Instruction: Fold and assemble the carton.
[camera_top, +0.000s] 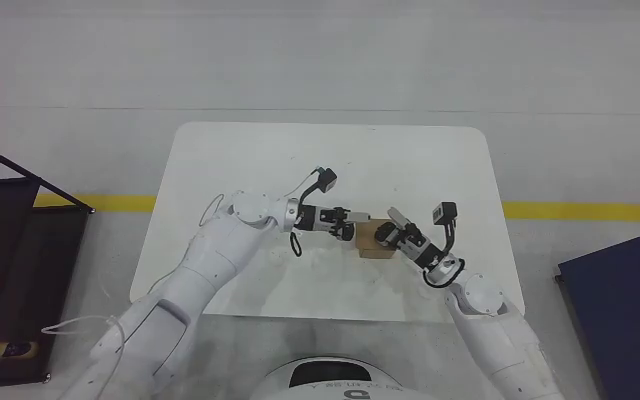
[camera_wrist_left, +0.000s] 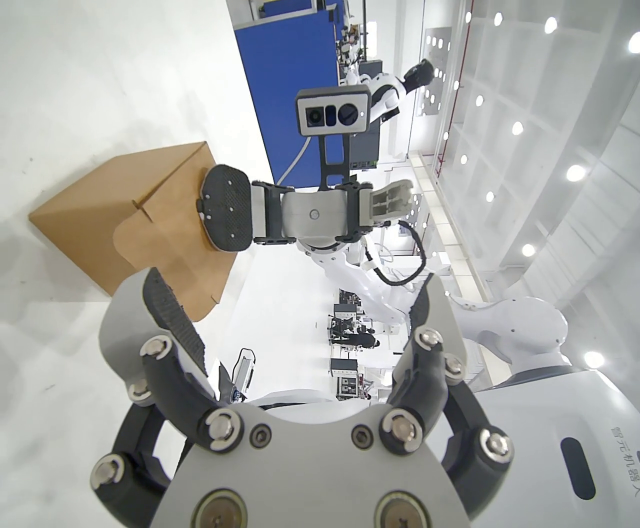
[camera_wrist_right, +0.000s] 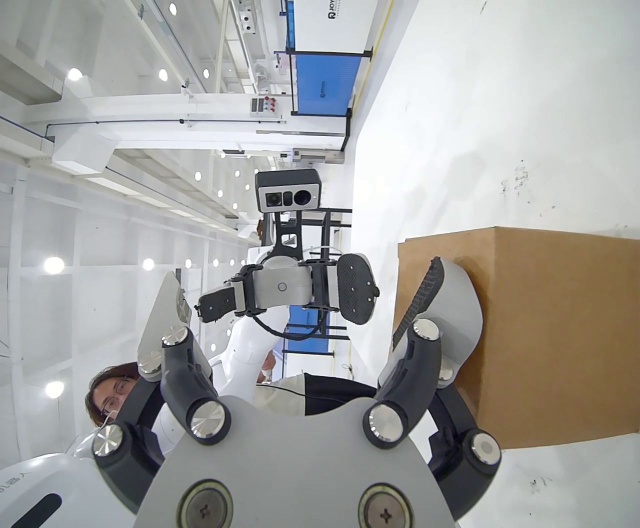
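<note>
Top view: the small brown cardboard carton (camera_top: 372, 243) sits just off the middle of the white rounded-corner counter (camera_top: 220, 180), toward 4 o'clock. The left gripper (camera_top: 345, 228) is at the box's 9 o'clock and the right gripper (camera_top: 393, 232) at its 3 o'clock, so the box is sandwiched between them.

Left wrist view: the left gripper (camera_wrist_left: 290, 285) is spread wide with nothing in it. The carton (camera_wrist_left: 100, 210) has one end not closed up, and a rounded tuck flap (camera_wrist_left: 150, 245) sticks out toward this gripper. One finger (camera_wrist_left: 225, 207) of the right gripper lies with its back on the end panel, dotted pad facing away from the box.

Right wrist view: the right gripper (camera_wrist_right: 305, 277) is also wide apart and grips nothing. Its finger (camera_wrist_right: 450, 310) leans on the carton (camera_wrist_right: 550, 340), bracing rather than pinching.

My take: the step in hand looks like tucking that flap. I'd use the right side as a backstop and have the left push the flap over along its crease with the flat of a finger, slowly, so the tab slides in instead of crumpling. A light box like this will probably skid if only one side pushes.
</note>
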